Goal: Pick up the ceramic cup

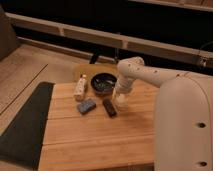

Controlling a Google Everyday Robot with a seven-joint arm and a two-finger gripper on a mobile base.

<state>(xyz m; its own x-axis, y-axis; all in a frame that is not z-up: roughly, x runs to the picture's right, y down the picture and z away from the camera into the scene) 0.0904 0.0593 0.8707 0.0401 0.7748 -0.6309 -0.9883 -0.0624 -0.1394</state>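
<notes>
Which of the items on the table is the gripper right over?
The ceramic cup, pale, right of the dark bowl. The gripper is at it; the bottle stands far left.

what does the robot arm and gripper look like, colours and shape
The arm is a smooth white casing with rounded joints, widening into a bulky white segment at the right with a few small dark dots. No cables show. The gripper, over the wooden table beside the dark bowl, looks pale and compact.
</notes>
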